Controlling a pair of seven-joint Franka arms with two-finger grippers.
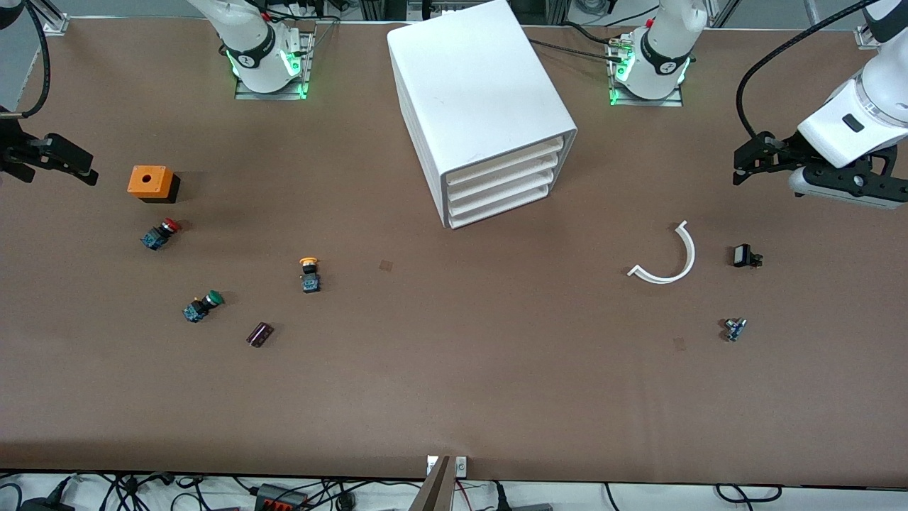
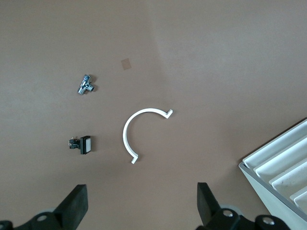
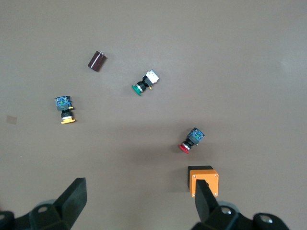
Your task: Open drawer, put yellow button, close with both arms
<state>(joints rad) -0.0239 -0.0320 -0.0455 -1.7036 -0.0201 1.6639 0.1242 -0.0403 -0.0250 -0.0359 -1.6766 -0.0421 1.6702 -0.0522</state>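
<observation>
Both claws hang empty, fingers apart: the left gripper [image 1: 752, 157] and right gripper [image 1: 53, 157] at opposite table ends. Nothing is done yet: the drawer [image 1: 505, 160] sits closed, the yellow button [image 1: 309, 274] lies on open table (plenty of room around it).

You are looking at a wide, matte brown worktop [image 1: 454, 397] that fills nearly the whole front view, evenly lit from above with only soft shadows. Two small, slightly darker square patches [image 1: 385, 265] mark its surface. Along the edge nearest the front camera you see a pale floor strip with tangled black cables [image 1: 128, 490] and a black power strip with red switches [image 1: 282, 498]. At the top edge, silver aluminium frame profiles [image 1: 53, 18] stand at the corners, with more cabling between them.
</observation>
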